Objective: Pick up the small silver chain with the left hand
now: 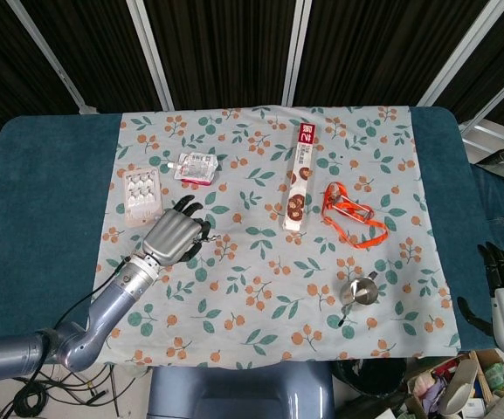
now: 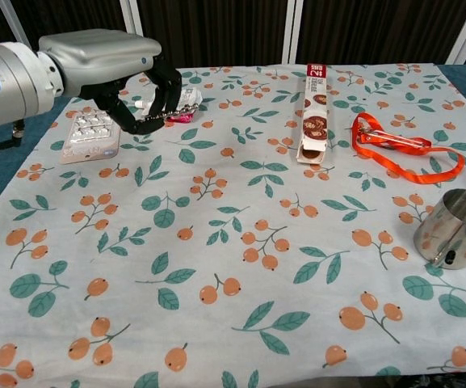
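Observation:
My left hand is raised well above the floral cloth at the left, its fingers curled around the small silver chain. A short beaded end of the chain pokes out past the fingertips. From the head view the same left hand hovers just below the blister pack, and the chain is barely visible beside it. My right hand hangs off the table's right edge with its dark fingers apart and nothing in them.
A blister pack and a pink-and-white pouch lie under and behind the left hand. A long snack box, an orange lanyard and a steel cup sit to the right.

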Robot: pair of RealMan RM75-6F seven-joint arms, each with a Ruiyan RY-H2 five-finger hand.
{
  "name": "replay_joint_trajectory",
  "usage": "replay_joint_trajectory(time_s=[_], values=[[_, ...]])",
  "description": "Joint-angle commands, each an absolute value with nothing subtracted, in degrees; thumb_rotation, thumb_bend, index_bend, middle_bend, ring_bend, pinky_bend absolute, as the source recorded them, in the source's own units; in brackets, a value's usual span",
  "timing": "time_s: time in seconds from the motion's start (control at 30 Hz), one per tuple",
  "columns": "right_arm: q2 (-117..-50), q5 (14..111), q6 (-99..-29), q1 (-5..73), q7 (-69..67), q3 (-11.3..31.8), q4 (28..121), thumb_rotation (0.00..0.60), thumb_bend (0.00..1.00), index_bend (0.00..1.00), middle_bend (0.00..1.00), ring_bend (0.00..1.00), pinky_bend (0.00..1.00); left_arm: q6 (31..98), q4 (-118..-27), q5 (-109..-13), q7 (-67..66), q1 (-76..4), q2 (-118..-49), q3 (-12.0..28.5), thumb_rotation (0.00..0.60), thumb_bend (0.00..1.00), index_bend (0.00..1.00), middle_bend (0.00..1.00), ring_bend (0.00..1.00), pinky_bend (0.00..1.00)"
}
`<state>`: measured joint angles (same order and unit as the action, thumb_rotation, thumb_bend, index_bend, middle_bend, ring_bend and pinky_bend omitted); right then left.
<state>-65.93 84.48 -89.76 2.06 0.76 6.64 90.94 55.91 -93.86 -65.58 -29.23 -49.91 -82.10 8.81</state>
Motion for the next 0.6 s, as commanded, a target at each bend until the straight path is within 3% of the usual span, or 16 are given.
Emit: replay_joint_trajectory(time_s=[0.03, 0.6], values=[[-65.95, 84.48, -89.81, 2.06, 0.82, 6.67, 90.98, 0.6, 0.2, 0.02, 0.04, 0.08, 0.14, 55.14, -94.96, -65.3, -31.54, -51.38, -80.87, 9.67, 0.6, 0.45, 0.53, 0.57, 0.18, 0.11], [-66.02, 83.84, -89.69, 2.0, 0.98, 6.91, 91.12, 0.6, 0.2, 0.02, 0.04, 0.08, 0.14, 49.27, -91.38, -61.66, -34.4, -60.64, -85.99, 13.66, 0.6, 0.45, 0.53, 0.57, 0.18, 0.12]])
